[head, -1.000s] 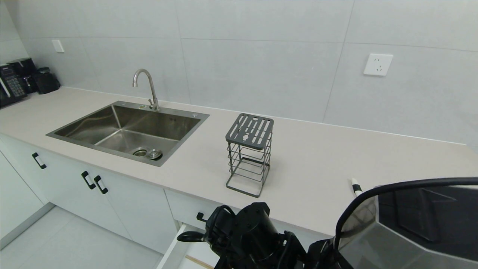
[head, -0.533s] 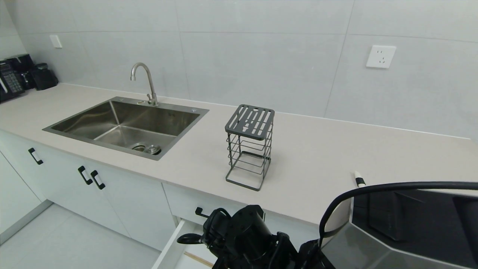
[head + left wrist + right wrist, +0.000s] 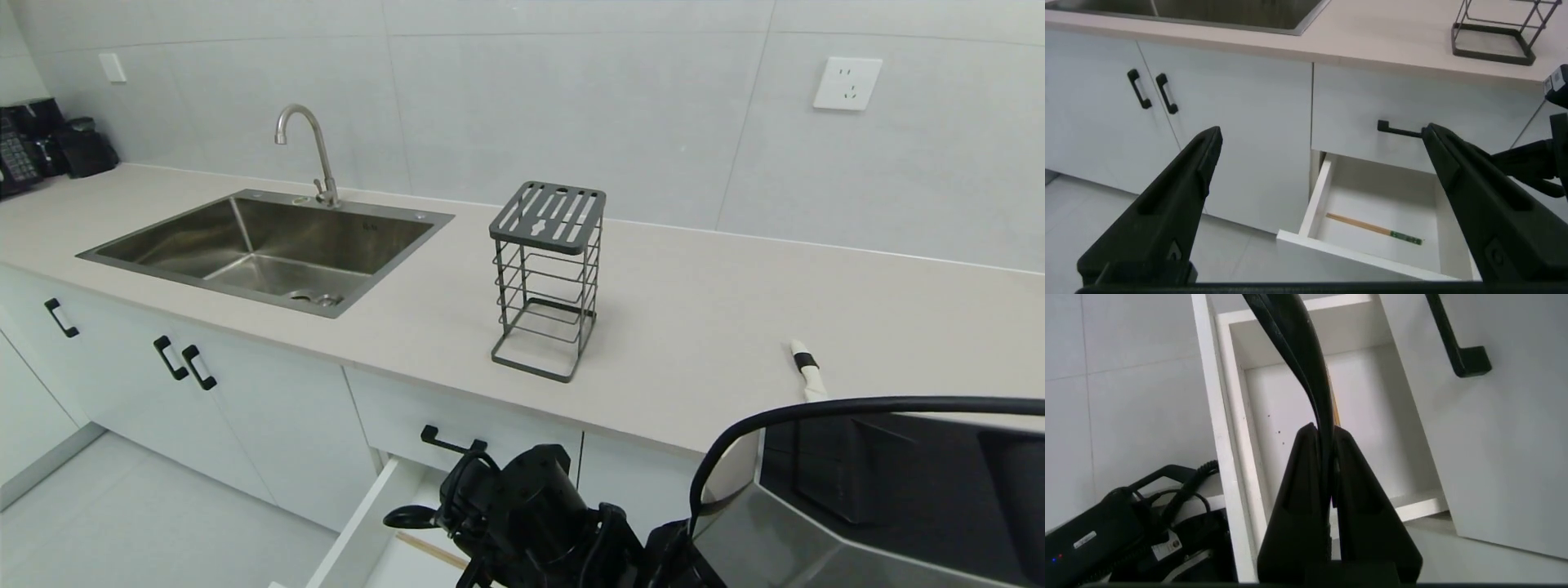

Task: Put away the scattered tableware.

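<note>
A white-handled utensil point(image 3: 807, 371) with a black band lies on the pale countertop point(image 3: 702, 343) at the right. Below the counter a white drawer point(image 3: 1315, 204) stands pulled out, with one wooden chopstick point(image 3: 1372, 229) lying inside. My left gripper point(image 3: 1323, 139) hangs open in front of that drawer, nothing between its fingers. My right gripper point(image 3: 1327, 437) is above the drawer point(image 3: 1229, 457), shut on a slim black utensil point(image 3: 1294, 343) that sticks out past its fingertips.
A dark wire rack point(image 3: 545, 282) stands mid-counter. A steel sink point(image 3: 245, 245) with a tap is to the left, dark appliances at the far left. Black handles mark the cabinet doors point(image 3: 1151, 82) and the upper drawer front point(image 3: 1400, 131). Grey floor lies below.
The whole head view has shifted, so the camera moved: the counter sits higher in the picture and more of the open drawer shows. The things themselves have not visibly moved.
</note>
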### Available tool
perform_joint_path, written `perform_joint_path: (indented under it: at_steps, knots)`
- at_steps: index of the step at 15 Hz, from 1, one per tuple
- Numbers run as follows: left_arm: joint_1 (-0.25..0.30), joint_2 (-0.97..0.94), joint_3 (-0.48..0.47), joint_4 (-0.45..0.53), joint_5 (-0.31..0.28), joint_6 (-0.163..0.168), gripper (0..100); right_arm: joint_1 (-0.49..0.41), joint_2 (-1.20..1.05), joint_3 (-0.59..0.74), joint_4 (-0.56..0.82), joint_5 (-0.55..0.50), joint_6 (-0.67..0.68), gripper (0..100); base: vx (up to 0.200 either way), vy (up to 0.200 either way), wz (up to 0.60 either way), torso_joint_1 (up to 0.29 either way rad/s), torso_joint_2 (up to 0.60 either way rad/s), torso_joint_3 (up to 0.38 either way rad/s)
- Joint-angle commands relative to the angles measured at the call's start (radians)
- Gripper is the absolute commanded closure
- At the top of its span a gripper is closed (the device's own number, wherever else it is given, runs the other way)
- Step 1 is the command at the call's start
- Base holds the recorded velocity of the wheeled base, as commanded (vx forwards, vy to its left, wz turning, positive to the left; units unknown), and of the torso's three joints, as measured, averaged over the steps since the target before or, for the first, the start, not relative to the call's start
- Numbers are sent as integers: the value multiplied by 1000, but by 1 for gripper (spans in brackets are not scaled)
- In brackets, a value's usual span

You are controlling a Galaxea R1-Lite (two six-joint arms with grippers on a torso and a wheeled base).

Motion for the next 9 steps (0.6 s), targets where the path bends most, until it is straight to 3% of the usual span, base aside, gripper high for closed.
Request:
perform_joint_path:
  at_steps: [1,4,9]
  knots:
    - [0,1,0,2,0,0,0,1,1,-7,1,0,0,100,0,0,0,-71,154,80]
    - [0,1,0,0,0,0,0,2,22,-30,1,0,0,100,0,0,0,-144,305,155]
    - [0,1,0,0,0,0,0,5,38,-45,1,0,1,100,0,0,0,-234,486,245]
